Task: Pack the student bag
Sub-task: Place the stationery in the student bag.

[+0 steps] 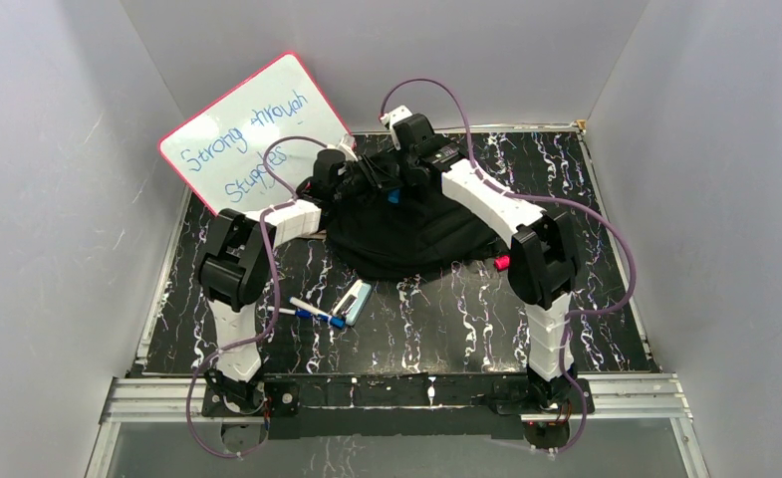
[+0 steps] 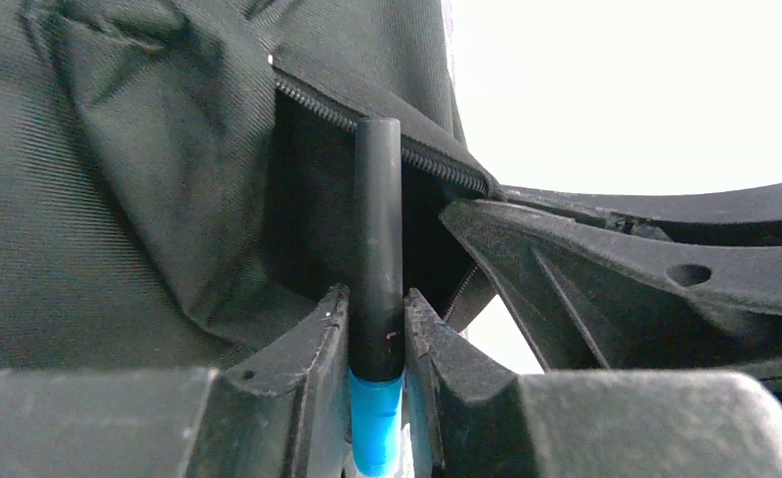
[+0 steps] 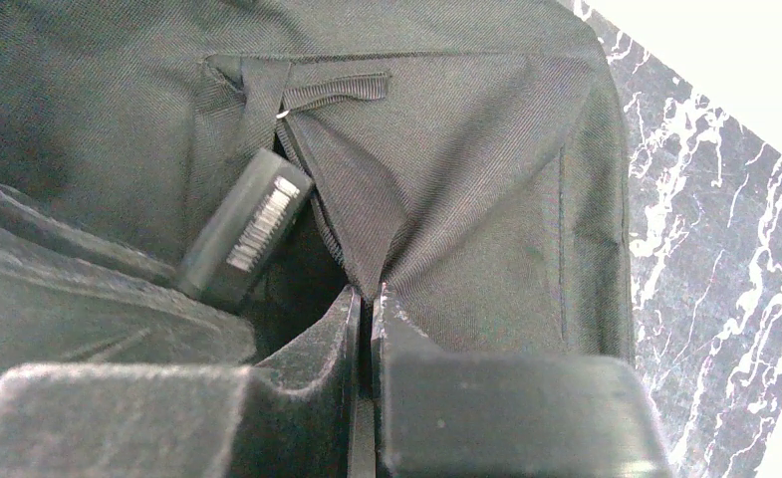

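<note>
The student bag (image 1: 406,239), a black fabric backpack, lies in the middle of the table with its zip opening at the far end. My left gripper (image 2: 377,299) is shut on a black marker with a blue band (image 2: 378,239) and points its tip at the open zip mouth (image 2: 387,149). My right gripper (image 3: 369,294) is shut on the bag's fabric edge (image 3: 367,219) beside the opening and holds it up. The marker's barcoded end (image 3: 247,229) shows at the opening in the right wrist view. In the top view both grippers meet over the bag's far end, by the blue band (image 1: 393,196).
A pink-rimmed whiteboard (image 1: 252,129) leans against the back left wall. Loose pens (image 1: 315,313) and a pale eraser (image 1: 353,300) lie on the marbled table in front of the bag. A small red item (image 1: 502,262) sits at the bag's right edge. White walls enclose the table.
</note>
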